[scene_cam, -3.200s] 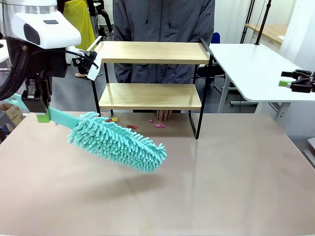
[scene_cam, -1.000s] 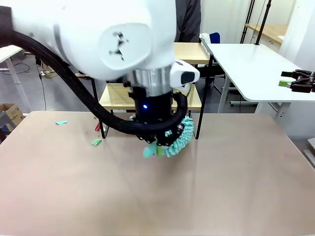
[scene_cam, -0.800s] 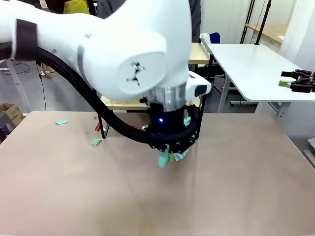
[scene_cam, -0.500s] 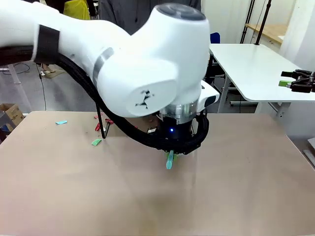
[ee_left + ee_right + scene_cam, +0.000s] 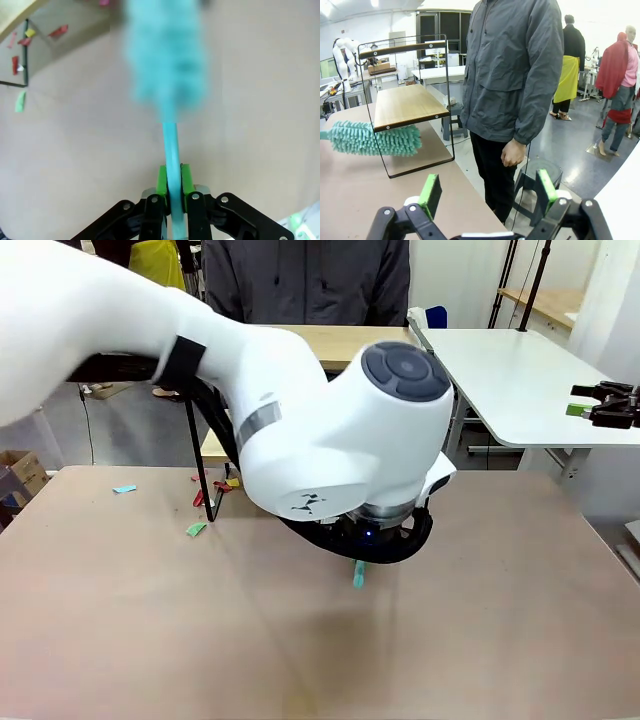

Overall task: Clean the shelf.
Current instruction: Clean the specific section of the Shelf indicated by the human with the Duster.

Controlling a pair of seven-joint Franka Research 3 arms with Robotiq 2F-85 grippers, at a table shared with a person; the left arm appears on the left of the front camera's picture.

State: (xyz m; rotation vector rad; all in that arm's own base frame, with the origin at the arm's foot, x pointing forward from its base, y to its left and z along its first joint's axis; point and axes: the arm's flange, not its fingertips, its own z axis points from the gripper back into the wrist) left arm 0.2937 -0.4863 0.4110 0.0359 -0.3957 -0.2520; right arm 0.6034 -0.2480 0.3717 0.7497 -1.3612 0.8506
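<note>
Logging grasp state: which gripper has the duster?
The left gripper, shut on the handle of the teal duster; the right gripper stands open and empty.

White arm [image 5: 330, 440], black green-padded hand [image 5: 173, 172]

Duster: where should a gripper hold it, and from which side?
The thin straight handle, pads either side, coming from above, across its length, as the left gripper does now. The fluffy head looks too soft for a firm hold.

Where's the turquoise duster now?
The left gripper clamps the duster by its handle; the right wrist view shows its head under the shelf's lower board.
</note>
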